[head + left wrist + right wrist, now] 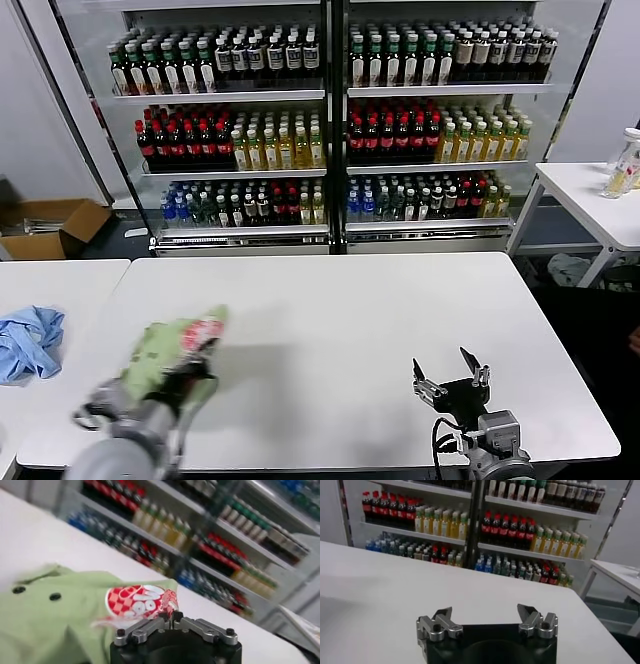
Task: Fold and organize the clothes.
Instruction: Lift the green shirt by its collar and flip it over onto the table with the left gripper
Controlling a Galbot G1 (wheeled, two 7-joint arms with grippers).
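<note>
Left hand point(172, 617) pinches the soft light green polo shirt point(165, 350) nr the white counter's point(350, 320) front-left corner; it's bunched, so it could slip. Right hand point(452, 378) spread, front-right edge.

The polo shirt point(165, 352) near the white table's point(350, 320) left front edge is light green, with dark buttons and a red-and-white checkered chest print. A light blue cloth point(28, 340) lies on the white neighbouring table point(60, 285). Both grippers are black with silver-grey fingers.
</note>
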